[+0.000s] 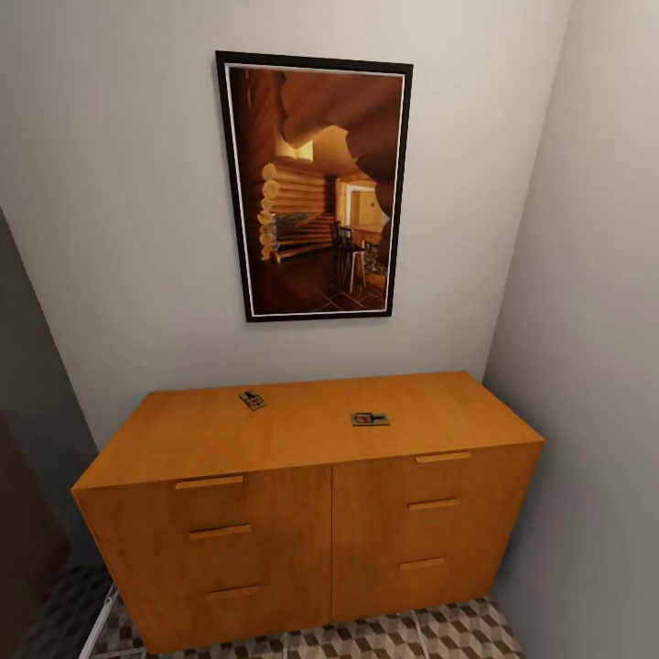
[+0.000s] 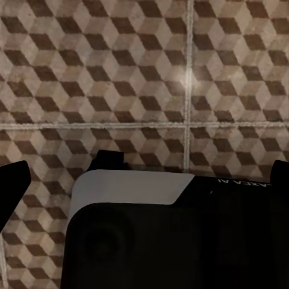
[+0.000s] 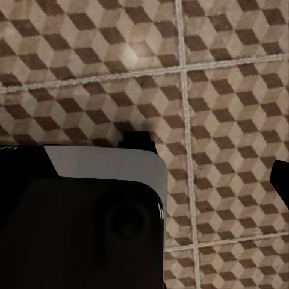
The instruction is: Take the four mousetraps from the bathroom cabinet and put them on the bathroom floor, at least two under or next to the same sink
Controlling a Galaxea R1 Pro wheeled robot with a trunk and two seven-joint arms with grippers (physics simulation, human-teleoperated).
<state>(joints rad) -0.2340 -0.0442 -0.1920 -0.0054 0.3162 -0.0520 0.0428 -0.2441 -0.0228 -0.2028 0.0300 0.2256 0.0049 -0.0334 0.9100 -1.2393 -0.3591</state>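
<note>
A: What lies nearest?

B: The bathroom floor (image 1: 430, 636), its cube-pattern tiles showing at the foot of the cabinet (image 1: 311, 540). A pale bar (image 1: 99, 622) slants up from the near left corner, beside a dark surface (image 1: 27, 513) along the left edge.

A: And the wrist cameras?

B: Both look down on that same tiling (image 2: 144, 72), with pale grout lines crossing. In the left wrist view a black and white robot body (image 2: 174, 235) takes the near part, with dark finger tips at the edges. The right wrist view has a similar dark body (image 3: 78, 217) and a dark tip at one edge.

A: Are the pincers open or closed?

B: Both look open; what shows of the fingers is far out at the edges. Nothing is seen between them.

A: Where are the mousetraps?

B: Two lie on the cabinet top: one mousetrap (image 1: 253, 400) toward the far left, turned at an angle, another mousetrap (image 1: 370, 419) right of the middle, nearer the front edge. They are well apart, up on the cabinet, while the wrist cameras face the floor.

A: Anything blocking them?

B: No, the top around them is bare wood. Grey walls close in behind and to the right, and a black-framed picture (image 1: 316, 183) of a log interior hangs above.

A: Any writing?

B: Small pale letters (image 2: 241, 182) on the robot's dark body, too blurred to read.
</note>
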